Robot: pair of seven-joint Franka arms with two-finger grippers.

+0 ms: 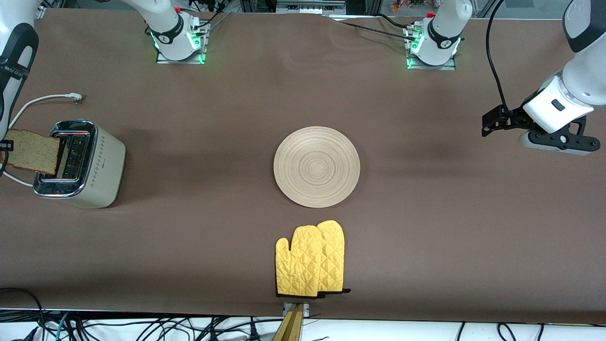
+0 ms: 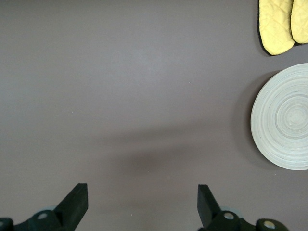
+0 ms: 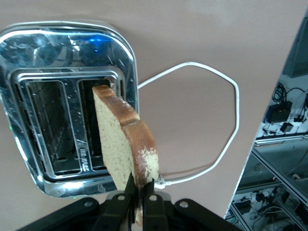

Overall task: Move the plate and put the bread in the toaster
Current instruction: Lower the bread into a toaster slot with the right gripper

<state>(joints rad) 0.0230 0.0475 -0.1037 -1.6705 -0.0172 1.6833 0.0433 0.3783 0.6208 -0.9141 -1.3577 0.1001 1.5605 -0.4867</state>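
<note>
Over the toaster (image 1: 80,163), the right pincer (image 3: 139,204) is clamping the bread (image 3: 126,139); the left pincer (image 2: 139,204) is hanging wide above the desk (image 1: 426,227).

A robotics lab is seen: two arm bases (image 1: 177,40) bolted onto a brown-covered table (image 1: 426,227), cables (image 1: 142,329) tangled along its edge.

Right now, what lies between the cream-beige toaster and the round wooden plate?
Nothing: only bare brown table between the cream-beige toaster and the round wooden plate, as the front view shows.
</note>
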